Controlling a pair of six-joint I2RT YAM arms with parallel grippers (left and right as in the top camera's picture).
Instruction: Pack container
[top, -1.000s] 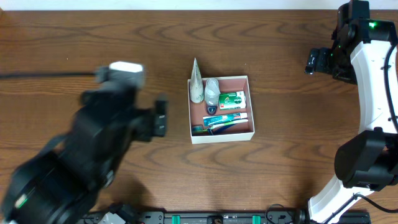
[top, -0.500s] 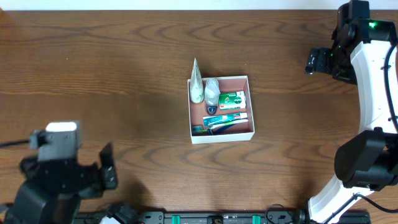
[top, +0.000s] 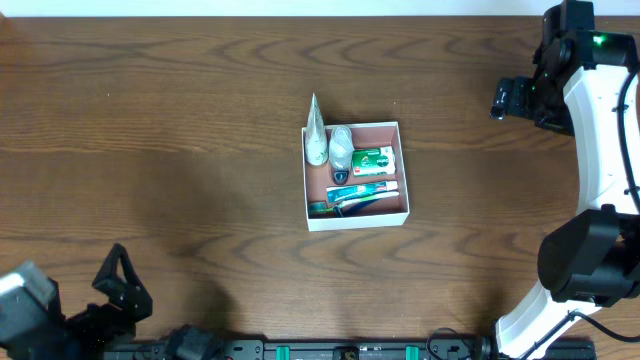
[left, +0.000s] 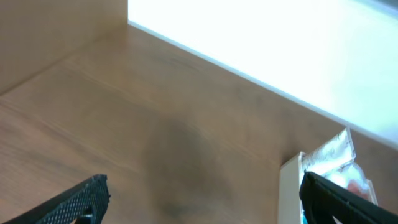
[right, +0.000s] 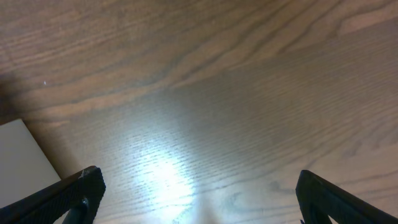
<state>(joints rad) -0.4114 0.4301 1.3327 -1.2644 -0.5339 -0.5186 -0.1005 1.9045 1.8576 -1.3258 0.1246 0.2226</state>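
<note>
The container (top: 358, 221), a small square box with white walls and a pinkish-brown inside, stands at the table's middle. It holds a green box (top: 372, 159), a small clear bottle (top: 341, 146) and a toothpaste pack with a toothbrush (top: 362, 192). A silver pointed packet (top: 316, 132) lies over its far left corner. My left gripper (top: 122, 282) is open and empty at the near left edge, far from the container. In the left wrist view its jaws (left: 202, 193) are spread, with the container's wall (left: 290, 186) and the packet (left: 333, 153) at the right. My right gripper (top: 502, 99) is open and empty at the far right.
The right wrist view shows open jaws (right: 199, 186) over bare wood with a bright glare patch, and a pale surface (right: 18, 158) at the left. The right arm's white link (top: 600, 150) runs down the right side. A dark rail (top: 350, 350) lines the near edge.
My left arm has pulled back from the middle left of the table to the near left corner. The right arm and the container's contents have not moved.
</note>
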